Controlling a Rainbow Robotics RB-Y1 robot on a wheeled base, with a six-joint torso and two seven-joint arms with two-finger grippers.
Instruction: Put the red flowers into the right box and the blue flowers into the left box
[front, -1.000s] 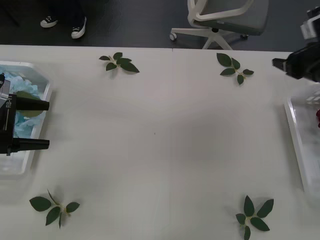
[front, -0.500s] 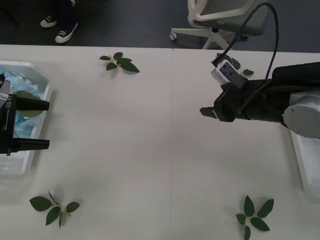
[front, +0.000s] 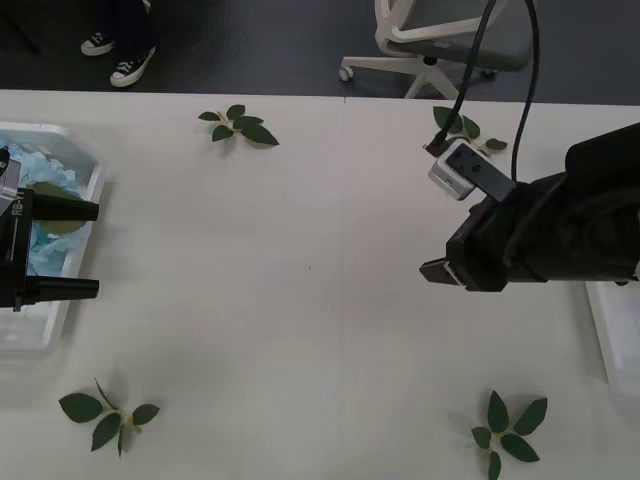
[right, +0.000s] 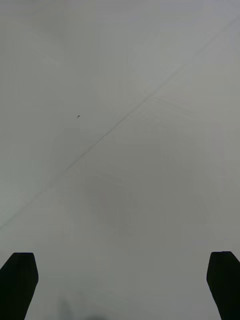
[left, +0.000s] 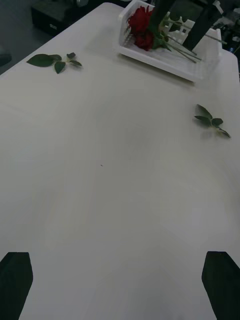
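Pale blue flowers (front: 42, 175) lie in the left box (front: 94, 182) at the table's left edge. My left gripper (front: 97, 249) hovers over that box's inner side, its black fingers open and empty. In the left wrist view the red flowers (left: 141, 27) rest in the right box (left: 165, 65) across the table. A corner of the right box (front: 612, 340) peeks out behind my right arm. My right gripper (front: 436, 271) hangs over bare table right of centre; its fingers (right: 18, 277) stand wide apart with nothing between them.
Green leaf sprigs lie at the back left (front: 238, 125), back right (front: 465, 130), front left (front: 105, 412) and front right (front: 510, 430). A white office chair (front: 450, 35) stands beyond the table's far edge. The table's middle is bare white surface.
My right arm has swung from the right box at the far right toward the table's middle and then a little nearer. The left arm has not moved.
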